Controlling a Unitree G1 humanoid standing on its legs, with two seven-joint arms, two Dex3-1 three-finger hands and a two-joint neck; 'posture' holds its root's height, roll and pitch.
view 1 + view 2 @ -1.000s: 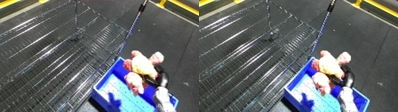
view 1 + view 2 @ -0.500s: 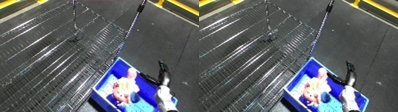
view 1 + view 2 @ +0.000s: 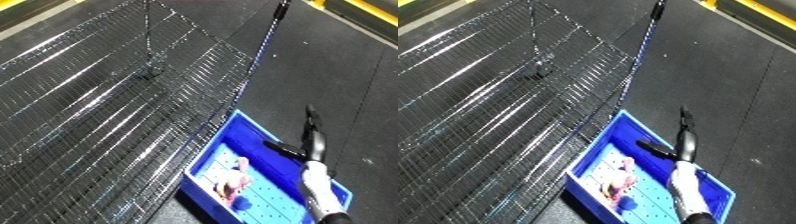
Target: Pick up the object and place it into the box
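A pink soft toy lies on the floor of the blue bin, near its left wall. My right hand hangs above the bin's right rim with its fingers straight and its thumb spread toward the bin; it holds nothing. Behind it my white forearm runs down to the lower edge. The same toy and hand show in the right eye view. My left hand is out of sight.
A large wire mesh rack fills the left and middle, its blue-edged side running beside the bin's left wall. Dark floor lies to the right, with yellow stripes at the top right.
The pink toy went from my right hand down into the blue bin. My hand has opened and lifted away to the bin's right rim.
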